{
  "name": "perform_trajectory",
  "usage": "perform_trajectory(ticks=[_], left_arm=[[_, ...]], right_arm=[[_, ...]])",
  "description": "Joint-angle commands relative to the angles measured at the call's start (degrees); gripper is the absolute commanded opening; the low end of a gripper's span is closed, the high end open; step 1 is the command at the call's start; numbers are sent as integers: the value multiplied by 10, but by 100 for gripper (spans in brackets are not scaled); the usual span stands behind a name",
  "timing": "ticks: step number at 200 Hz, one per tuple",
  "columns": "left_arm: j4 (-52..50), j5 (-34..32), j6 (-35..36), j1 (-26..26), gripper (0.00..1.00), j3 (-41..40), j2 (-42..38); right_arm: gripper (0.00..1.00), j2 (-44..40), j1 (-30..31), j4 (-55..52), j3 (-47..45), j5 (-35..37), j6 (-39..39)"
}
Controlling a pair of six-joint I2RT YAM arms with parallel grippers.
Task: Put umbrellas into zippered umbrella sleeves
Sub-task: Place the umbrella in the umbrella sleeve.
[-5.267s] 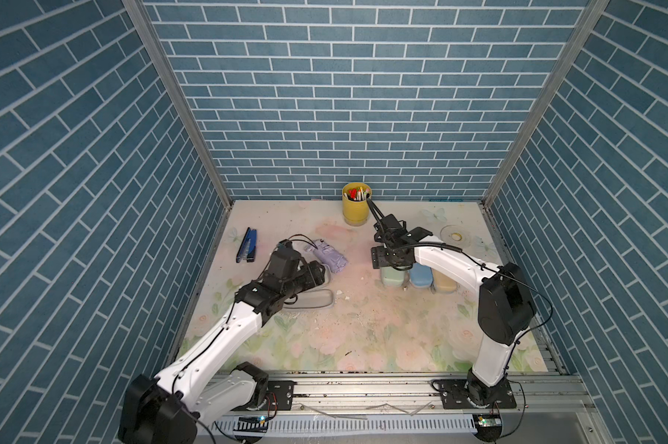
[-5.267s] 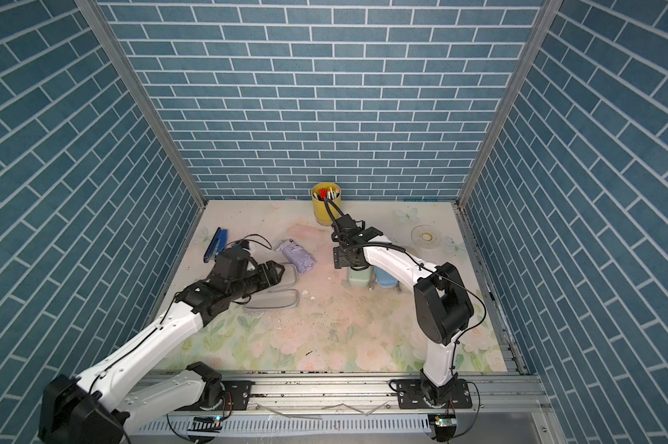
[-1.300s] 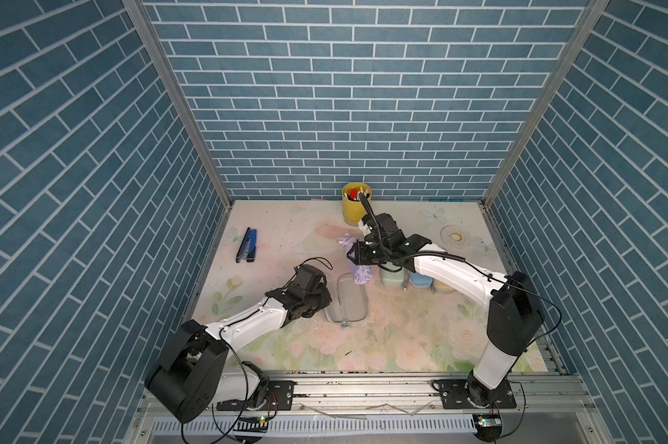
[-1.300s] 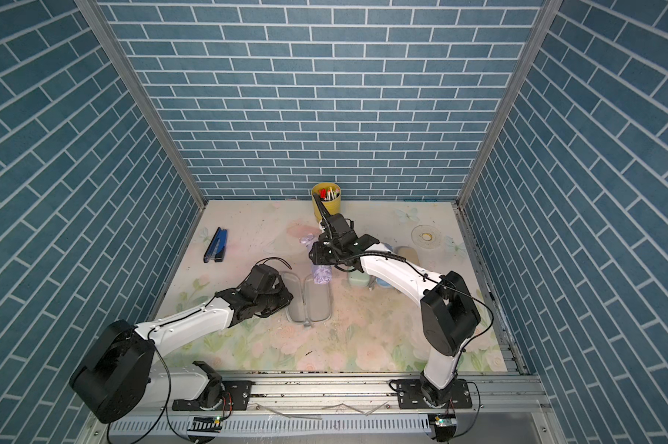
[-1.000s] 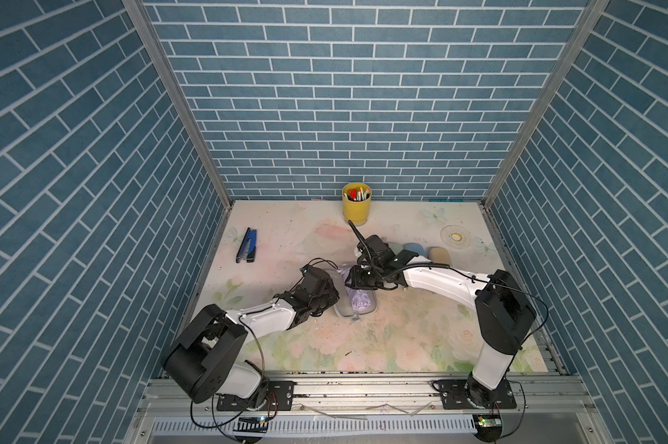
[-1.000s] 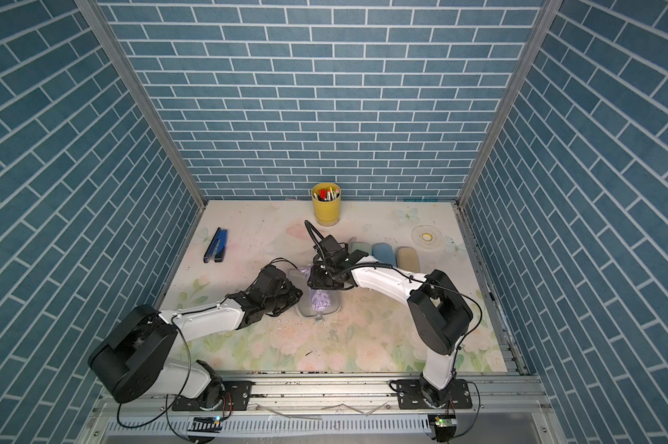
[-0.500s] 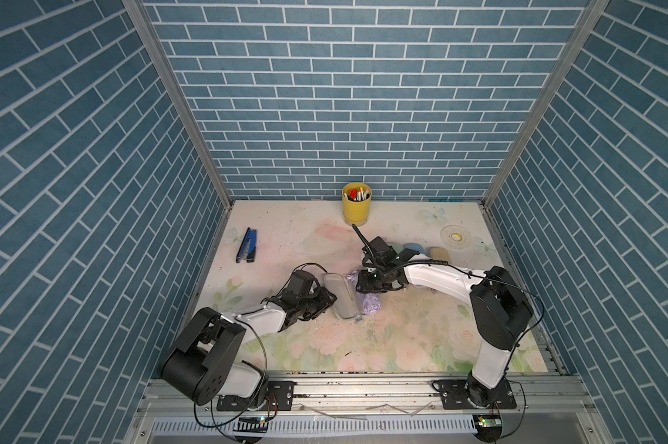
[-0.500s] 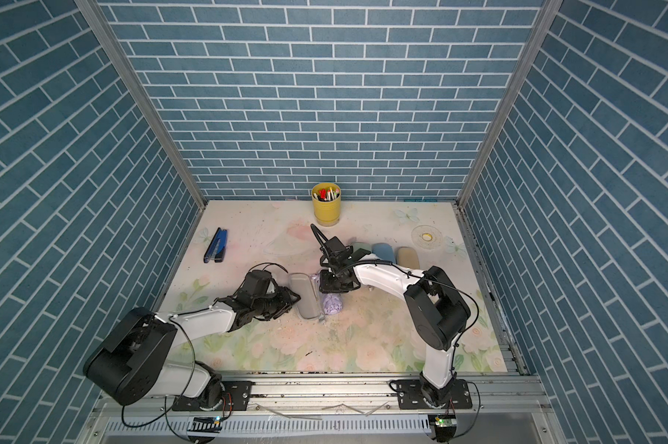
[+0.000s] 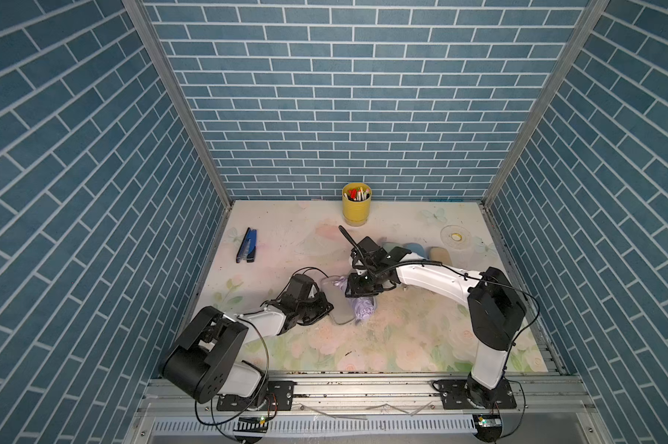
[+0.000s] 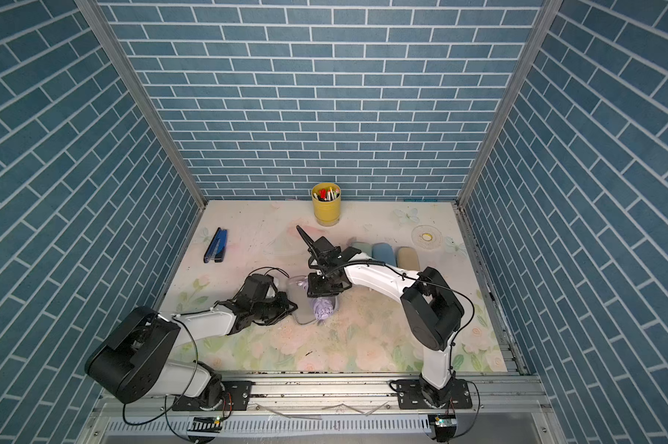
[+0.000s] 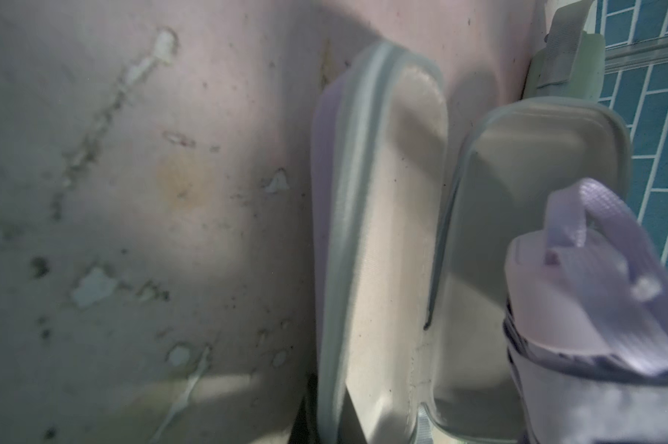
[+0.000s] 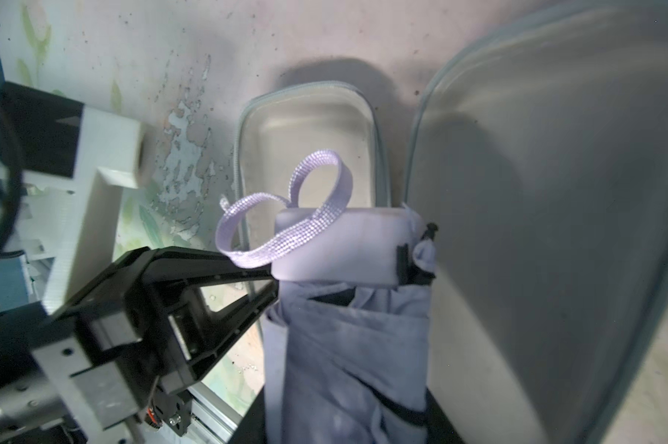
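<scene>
On my screens I counted one umbrella and four sleeves. The lilac umbrella (image 9: pixel 363 309) was clamped across its handle end in the right gripper (image 9: pixel 363 295), a finger pressed to each side. Its long axis ran roughly from the back wall towards the near rail. The handle and its strap (image 11: pixel 609 276) pointed to the back, and the bunched fabric end pointed to the near edge.

It hung over the open lilac sleeve (image 9: pixel 338 307), which lay near the middle of the table (image 9: pixel 401 346) with its long axis running the same way. Both grey-white halves faced up side by side. The umbrella was over the half on the right arm's side; I could not tell whether it touched the lining.

The left gripper (image 9: pixel 326 307) sat at the sleeve's other long edge with its jaws closed. I could not make out whether any of the rim was pinched between them.

The other three sleeves were zipped and lay in a row near the back right: mint green sleeve (image 10: pixel 359 248), light blue sleeve (image 10: pixel 382 251) and tan sleeve (image 10: pixel 407 256). They lay flank to flank with their long axes running back to front, the mint one partly behind the right arm.

I also saw one yellow pen cup (image 9: pixel 356 209) by the back wall, one dark blue stapler (image 9: pixel 248 246) at the left, and one clear disc (image 9: pixel 456 238) at the back right.
</scene>
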Motion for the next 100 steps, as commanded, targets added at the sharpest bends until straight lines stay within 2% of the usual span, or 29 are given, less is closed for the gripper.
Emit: perform_trajectory(ticks=[1,45,60,100], left_arm=[[31,-6,12,-5,6,18,27],[76,7,1,-31,4,35,72],[88,10,2,-33,0,31,80],[91,42,21,-32,0,34,98]], right_arm=[[7,19,7,-12,25,-32,14],[4,79,7,-29,68,-24,20],[1,101,7,-24,82,1,16],[0,137,5,20,102,58,-25]])
